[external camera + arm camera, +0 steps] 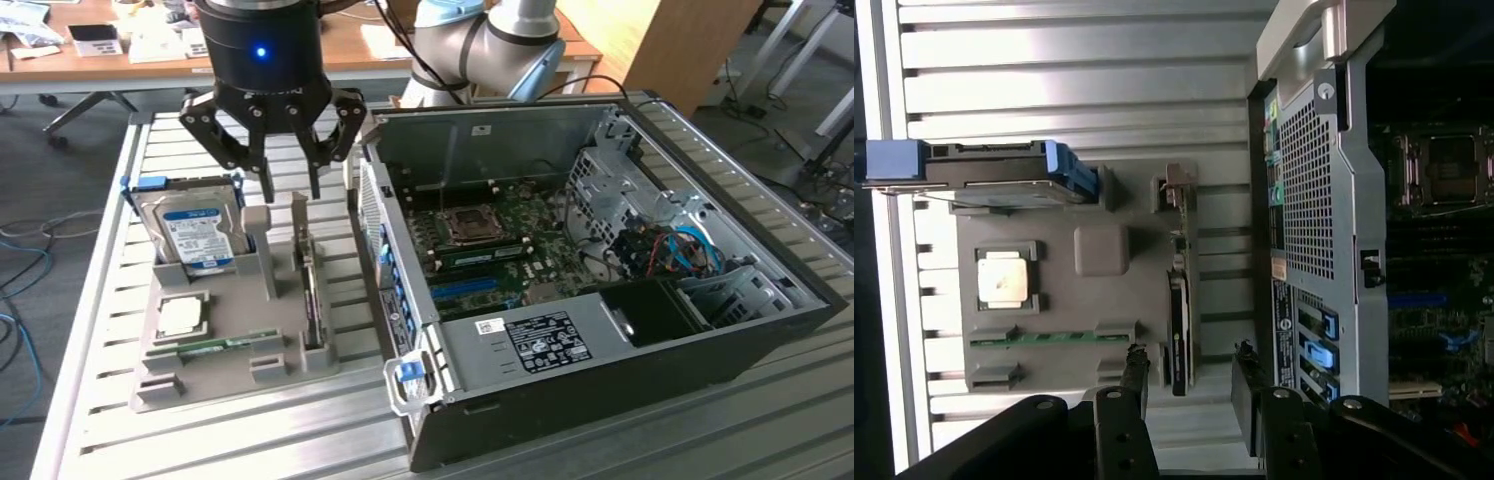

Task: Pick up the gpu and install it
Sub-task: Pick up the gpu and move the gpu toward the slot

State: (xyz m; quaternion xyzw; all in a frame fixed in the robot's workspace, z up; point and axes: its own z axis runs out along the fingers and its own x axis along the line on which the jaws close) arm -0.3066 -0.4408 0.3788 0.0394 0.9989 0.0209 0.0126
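Observation:
The gpu stands on edge in a slot of the grey holder tray, next to the open computer case. From the wrist view the gpu appears as a thin dark edge with a silver bracket at one end. My gripper hangs above the tray's far end, over the gpu's line and apart from it. Its black fingers stand open with nothing between them, and the card's end lies in the gap below them.
A silver hard drive with a blue-white label leans in the tray's back slot. A processor chip and a slim green memory stick lie in front of it. The case's motherboard is exposed. All rest on a slatted metal table.

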